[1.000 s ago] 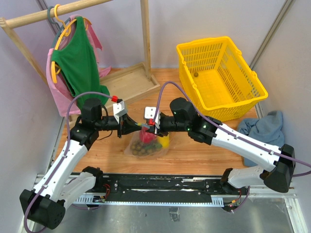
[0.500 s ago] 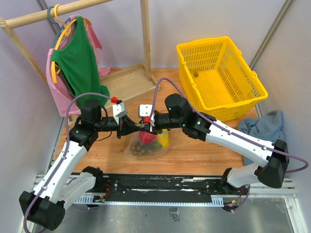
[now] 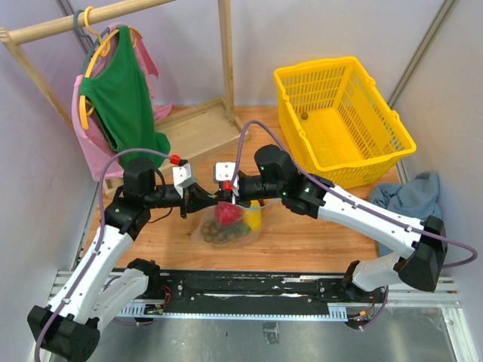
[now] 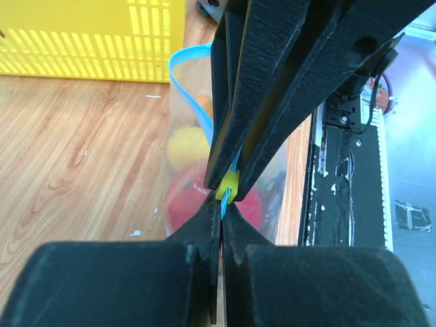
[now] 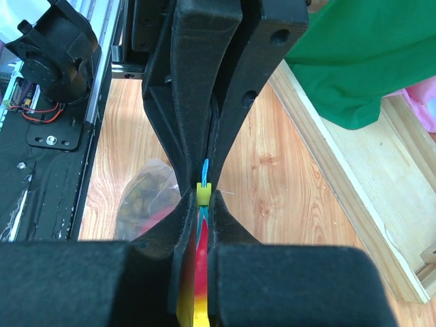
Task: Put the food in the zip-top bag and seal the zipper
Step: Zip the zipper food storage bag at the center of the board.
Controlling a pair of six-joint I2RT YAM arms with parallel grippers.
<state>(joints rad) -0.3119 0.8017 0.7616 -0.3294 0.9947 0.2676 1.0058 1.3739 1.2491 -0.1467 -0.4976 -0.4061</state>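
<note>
Gripping the zipper [image 4: 197,112] from opposite sides, the left hand [image 3: 205,198] and right hand [image 3: 228,197] meet tip to tip, the left fingers pressed together on the blue strip, the right fingers on its yellow slider. Below them the zip-top bag [image 3: 234,230] reaches down to the counter [image 3: 302,234] near the middle of its near edge, with the food [image 3: 220,232] inside: brown fruits, a red piece, something yellow. A yellow basket [image 3: 343,121] stands at the far right corner.
</note>
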